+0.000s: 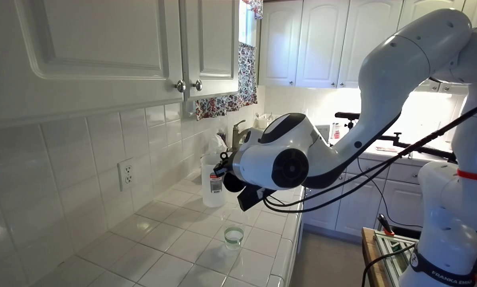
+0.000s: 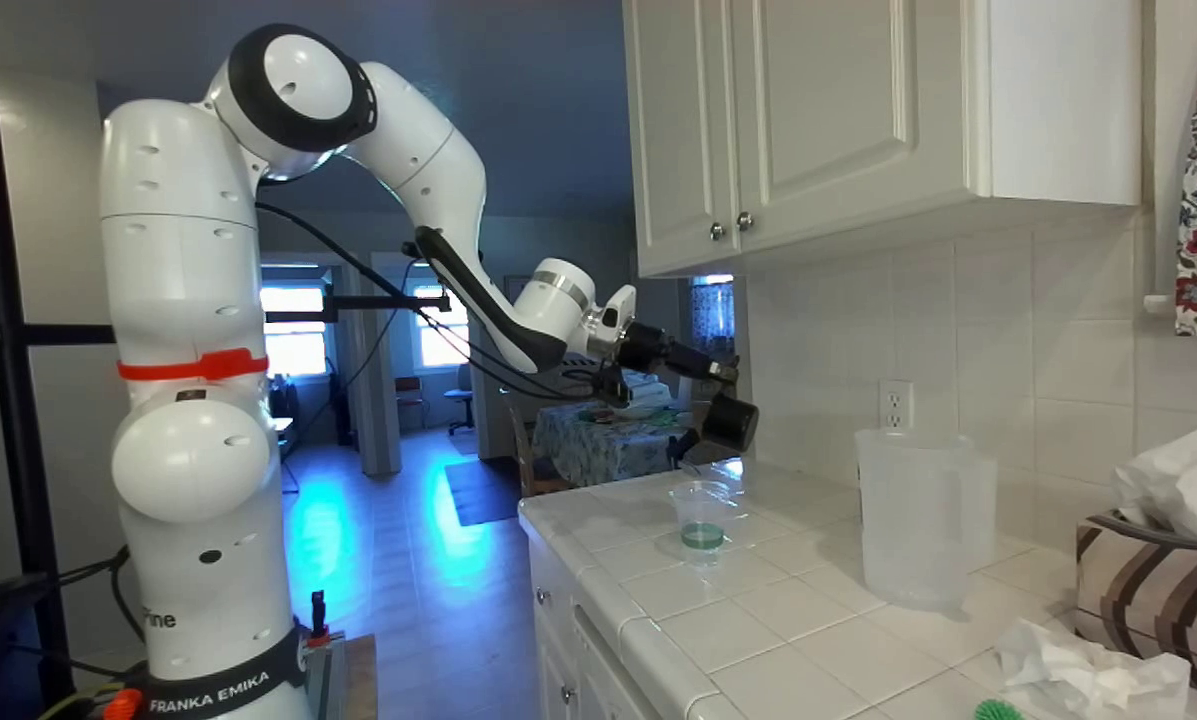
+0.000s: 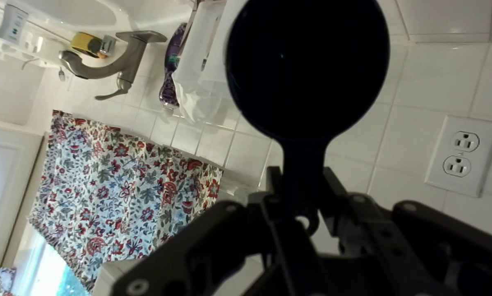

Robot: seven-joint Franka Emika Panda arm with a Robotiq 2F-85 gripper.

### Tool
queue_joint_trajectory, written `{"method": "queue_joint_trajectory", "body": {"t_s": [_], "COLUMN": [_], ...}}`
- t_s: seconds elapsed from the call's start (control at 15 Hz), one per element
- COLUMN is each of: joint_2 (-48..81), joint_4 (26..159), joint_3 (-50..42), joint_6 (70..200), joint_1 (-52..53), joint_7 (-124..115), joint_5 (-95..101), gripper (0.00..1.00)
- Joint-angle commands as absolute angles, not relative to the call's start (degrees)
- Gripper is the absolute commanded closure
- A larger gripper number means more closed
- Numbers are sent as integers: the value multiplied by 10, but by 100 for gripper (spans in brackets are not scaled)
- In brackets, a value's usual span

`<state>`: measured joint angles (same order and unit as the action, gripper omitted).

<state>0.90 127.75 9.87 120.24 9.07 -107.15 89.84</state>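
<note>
- Black scoop (image 3: pixel 307 65). Hangs in the air, held by its handle, above the tiled counter (image 1: pixel 174 267). Sits near and higher than the clear cup in both exterior views, apart from it. Includes a round bowl and a ring at the end of the handle. Too dark inside the outline of the bowl to make out any contents.
- Gripper (image 3: pixel 304 181). Grips the handle of the black scoop, with a black finger on either side.
- Clear cup (image 2: pixel 702 535). Stands upright on the counter, nearer the front edge than the wall. Shows a green band low down.
- Translucent pitcher (image 2: pixel 908 520). Stands upright on the counter, closer to the wall than the clear cup. Has a handle at the side.
- Tissue box (image 2: pixel 1158 590). Striped in browns, with white tissue rising from the top.
- Crumpled tissue (image 2: pixel 1093 672). Lies on the counter just beside the tissue box.
- Wall outlet (image 3: pixel 463 156). Set in white wall tile.
- Faucet (image 3: pixel 130 61). Metal, with a curved spout.
- Purple bottle (image 3: pixel 172 68). Placed near the faucet.
- Floral curtain (image 3: pixel 126 185). Patterned in red and blue on white.
</note>
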Motion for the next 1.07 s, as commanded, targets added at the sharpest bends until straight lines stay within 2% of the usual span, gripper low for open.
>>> {"method": "queue_joint_trajectory", "body": {"t_s": [0.0, 1.0], "joint_2": [14, 25], "joint_4": [1281, 1289], "joint_3": [102, 112], "joint_6": [1187, 1156], "joint_1": [97, 107], "joint_7": [-1064, -1048], "joint_5": [915, 929], "gripper": [94, 94]}}
